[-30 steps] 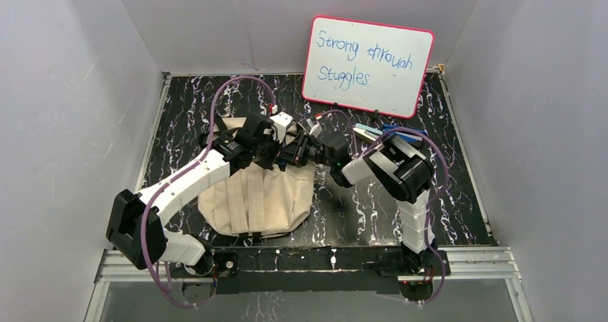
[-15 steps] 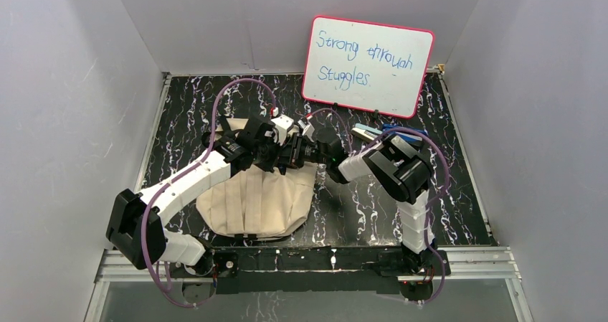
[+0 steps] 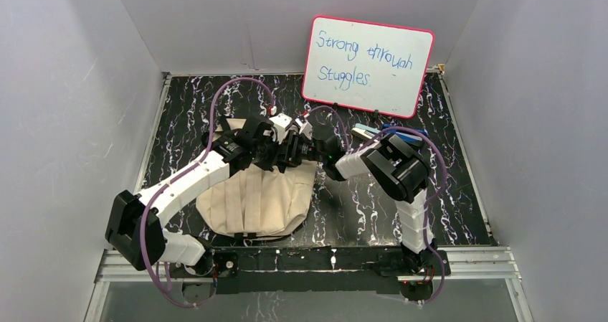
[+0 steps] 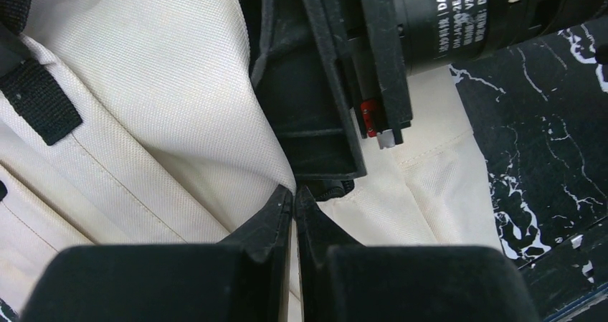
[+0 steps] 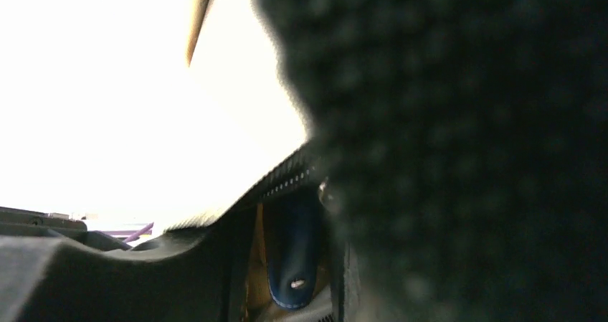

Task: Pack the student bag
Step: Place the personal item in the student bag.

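Note:
The student bag (image 3: 251, 200), cream canvas, lies in front of the left arm with its mouth at the far end. My left gripper (image 3: 278, 153) is at that mouth. In the left wrist view it (image 4: 294, 193) is shut, its tips pinching the bag's cream rim (image 4: 179, 107) beside the dark zipper edge. My right gripper (image 3: 300, 148) reaches into the opening from the right, and its black fingers (image 4: 315, 121) stand just past my left tips. In the right wrist view its jaws (image 5: 287, 264) stand apart under the zipper, and a dark blue rounded thing (image 5: 292, 254) lies between them, slightly clear of both.
A pink-framed whiteboard (image 3: 368, 65) stands at the back. Blue and white items (image 3: 391, 132) lie behind the right arm's elbow. White walls close in the black marbled table (image 3: 459, 193) on both sides.
The right gripper has barely moved at the bag's mouth, but its jaws have widened. The left gripper has stayed shut in nearly the same place.

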